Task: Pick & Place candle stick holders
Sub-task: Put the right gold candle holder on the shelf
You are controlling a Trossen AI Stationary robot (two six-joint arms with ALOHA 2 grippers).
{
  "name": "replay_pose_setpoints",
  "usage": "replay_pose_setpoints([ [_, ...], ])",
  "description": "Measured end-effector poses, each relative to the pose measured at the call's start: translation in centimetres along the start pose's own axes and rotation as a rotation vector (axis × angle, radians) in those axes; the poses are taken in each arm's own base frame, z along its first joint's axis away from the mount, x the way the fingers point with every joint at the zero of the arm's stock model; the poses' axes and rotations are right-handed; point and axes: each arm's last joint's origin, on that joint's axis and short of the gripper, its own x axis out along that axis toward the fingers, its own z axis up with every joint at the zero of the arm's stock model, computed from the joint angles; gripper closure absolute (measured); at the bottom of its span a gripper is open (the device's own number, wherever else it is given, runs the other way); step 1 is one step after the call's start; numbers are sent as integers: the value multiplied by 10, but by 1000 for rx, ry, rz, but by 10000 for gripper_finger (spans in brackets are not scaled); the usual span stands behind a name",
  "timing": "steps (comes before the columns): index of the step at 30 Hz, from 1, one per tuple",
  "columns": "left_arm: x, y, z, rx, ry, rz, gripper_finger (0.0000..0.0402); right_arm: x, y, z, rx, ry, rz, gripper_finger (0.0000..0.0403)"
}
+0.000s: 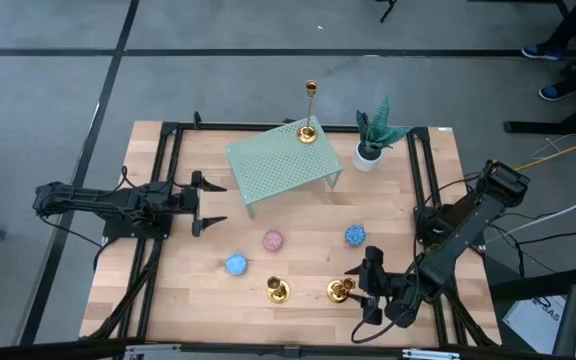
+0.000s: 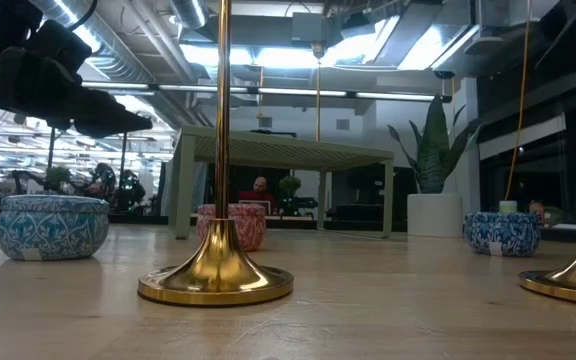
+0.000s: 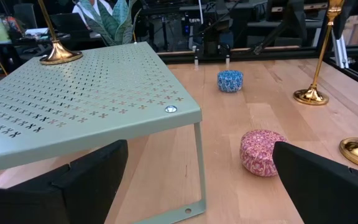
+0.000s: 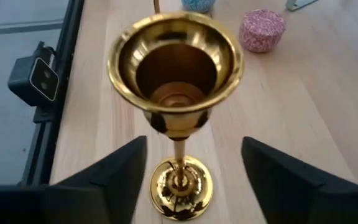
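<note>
At the near edge of the bench, the right gripper sat around one candle stick holder, its fingers spread on either side of the stem and not touching it in the right wrist view. That holder stood upright on its round base. Just beside it, toward the left arm, a second candle stick holder stood upright and ungrasped. Farther in lay a blue tin, a pink tin and another blue tin. At mid-bench the left gripper waited with fingers spread wide and empty, aimed at the green perforated shelf. The third candle stick holder already stood on that shelf's far corner, next to a potted plant. By this evidence, one placement was complete and two remained, with the second pick about to be made.
</note>
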Motion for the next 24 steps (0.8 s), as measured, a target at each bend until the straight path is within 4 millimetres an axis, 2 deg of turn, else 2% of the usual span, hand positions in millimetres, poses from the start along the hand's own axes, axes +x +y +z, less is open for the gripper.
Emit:
replay_pose_setpoints([
  [7, 0, 0, 0, 0, 0, 0, 1, 0, 2, 3, -77, -25, 22, 233],
  [16, 0, 0, 0, 0, 0, 0, 1, 9, -4, 11, -66, -6, 28, 292],
  [22, 0, 0, 0, 0, 0, 0, 2, 9, -4, 11, -65, 1, 37, 370],
  [24, 0, 0, 0, 0, 0, 0, 2, 9, -4, 11, -66, 4, 42, 382],
])
